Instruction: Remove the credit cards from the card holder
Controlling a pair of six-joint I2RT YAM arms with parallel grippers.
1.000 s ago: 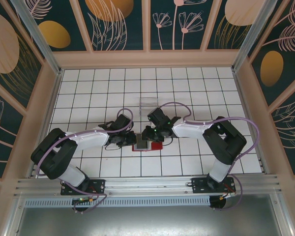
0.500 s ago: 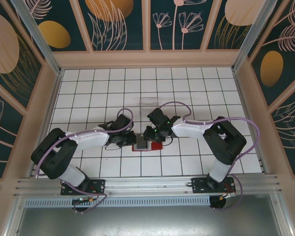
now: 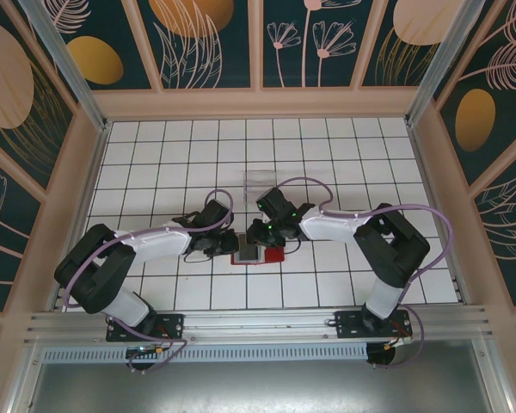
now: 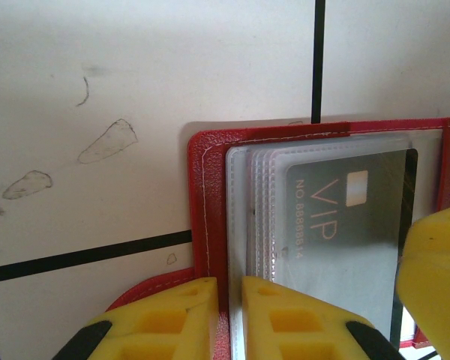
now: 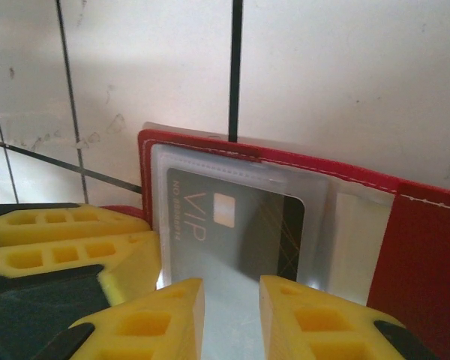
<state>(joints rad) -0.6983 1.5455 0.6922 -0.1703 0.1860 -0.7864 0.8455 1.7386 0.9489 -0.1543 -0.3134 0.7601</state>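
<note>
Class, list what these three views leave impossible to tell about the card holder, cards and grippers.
1. Wrist views: whether the left gripper and right gripper pinch or merely press; the contact lies hidden under them.
2. Wrist views: the card count; one VIP card shows, and frosted sleeves hide any beneath.
3. Top view: the card holder is too small, and the grippers partly cover it.

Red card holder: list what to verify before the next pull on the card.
1. The red folding card holder lies open on the white tiled table: ok.
2. The left gripper is shut on its red edge: ok.
3. The right gripper straddles the clear plastic sleeve: ok.
4. Right gripper clamped on the grey VIP credit card: cannot tell.
5. Card out of the sleeve: not ok.
</note>
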